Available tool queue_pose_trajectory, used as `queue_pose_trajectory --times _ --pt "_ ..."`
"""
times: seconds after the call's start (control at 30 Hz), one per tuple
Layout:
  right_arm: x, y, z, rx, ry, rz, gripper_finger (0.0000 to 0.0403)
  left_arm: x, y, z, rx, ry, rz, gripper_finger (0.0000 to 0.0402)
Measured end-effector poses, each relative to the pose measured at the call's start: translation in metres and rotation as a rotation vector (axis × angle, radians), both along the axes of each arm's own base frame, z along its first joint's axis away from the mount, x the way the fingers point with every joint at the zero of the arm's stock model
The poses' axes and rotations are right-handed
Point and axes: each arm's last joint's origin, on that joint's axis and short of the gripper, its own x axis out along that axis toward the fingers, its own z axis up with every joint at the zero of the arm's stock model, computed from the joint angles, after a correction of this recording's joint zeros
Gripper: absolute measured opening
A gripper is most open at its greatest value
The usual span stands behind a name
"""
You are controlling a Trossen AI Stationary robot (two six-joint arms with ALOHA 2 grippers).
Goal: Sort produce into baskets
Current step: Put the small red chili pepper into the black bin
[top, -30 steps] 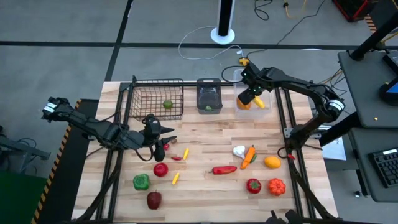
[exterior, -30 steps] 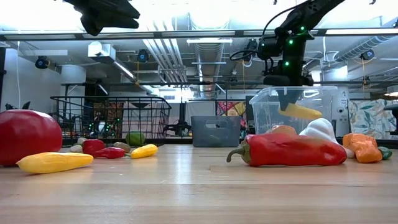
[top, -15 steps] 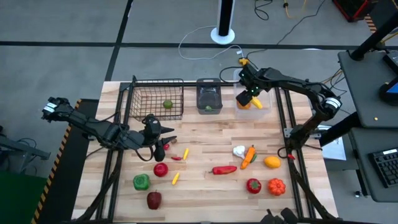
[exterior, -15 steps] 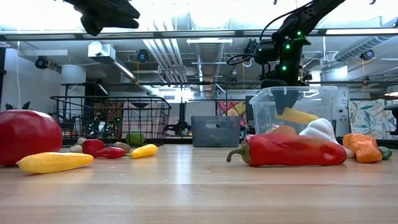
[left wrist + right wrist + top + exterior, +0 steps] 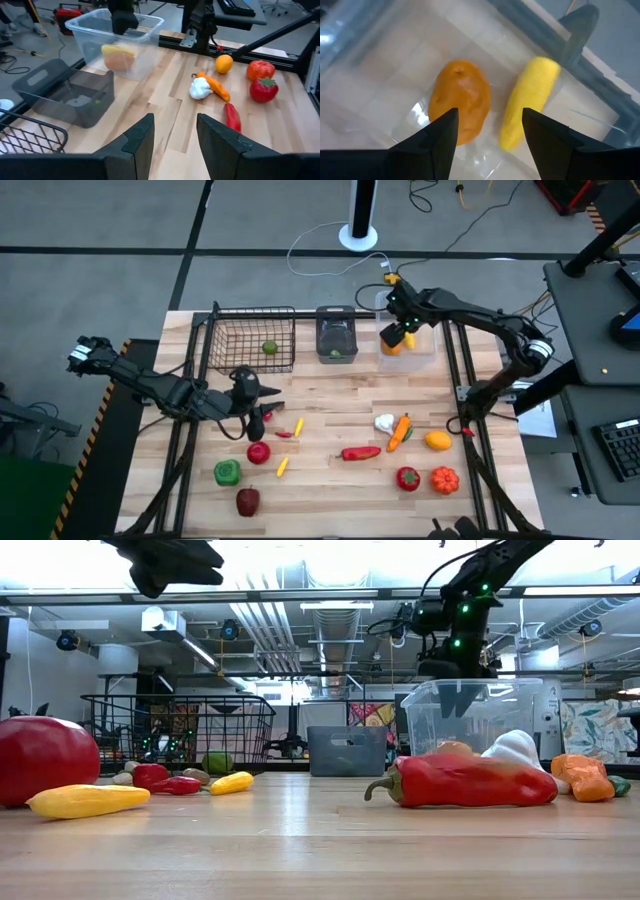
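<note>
Over mid worktop (image 5: 330,410), my left gripper (image 5: 268,412) hovers, jaws part-open, empty. Farther back, right gripper (image 5: 398,337) over clear plastic tub (image 5: 425,700), jaws apart, empty; yellow banana (image 5: 527,100), orange fruit (image 5: 460,100) inside. I'd lift straight clear.

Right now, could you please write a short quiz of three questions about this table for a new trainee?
1. True or false: the right gripper is open above the clear tub.
2. Which two things lie in the clear tub?
3. The green fruit lies in: A) wire basket B) grey bin C) table.

Key: 1 true. 2 the orange fruit and the yellow piece. 3 A.
</note>
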Motion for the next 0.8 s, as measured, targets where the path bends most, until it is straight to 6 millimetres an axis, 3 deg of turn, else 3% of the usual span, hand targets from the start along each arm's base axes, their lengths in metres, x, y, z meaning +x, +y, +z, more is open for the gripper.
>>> queue_pose_trajectory --times 0.2,0.4,0.57,0.8 --pt "-0.006 0.016 0.027 -0.061 -0.093 -0.014 0.0212 0.000 0.000 -0.001 -0.012 0.007 -0.012 0.0131" --pt "-0.001 0.050 0.055 -0.120 -0.220 0.045 0.0212 -0.001 -0.001 -0.002 -0.030 0.021 -0.027 0.0131" --pt "0.015 0.082 0.076 -0.180 -0.392 0.144 0.0212 -0.001 -0.001 -0.002 -0.031 0.024 -0.031 0.0131" --pt "0.042 0.126 0.086 -0.200 -0.538 0.329 0.0212 -0.001 -0.002 -0.002 -0.065 0.020 -0.037 0.0131"
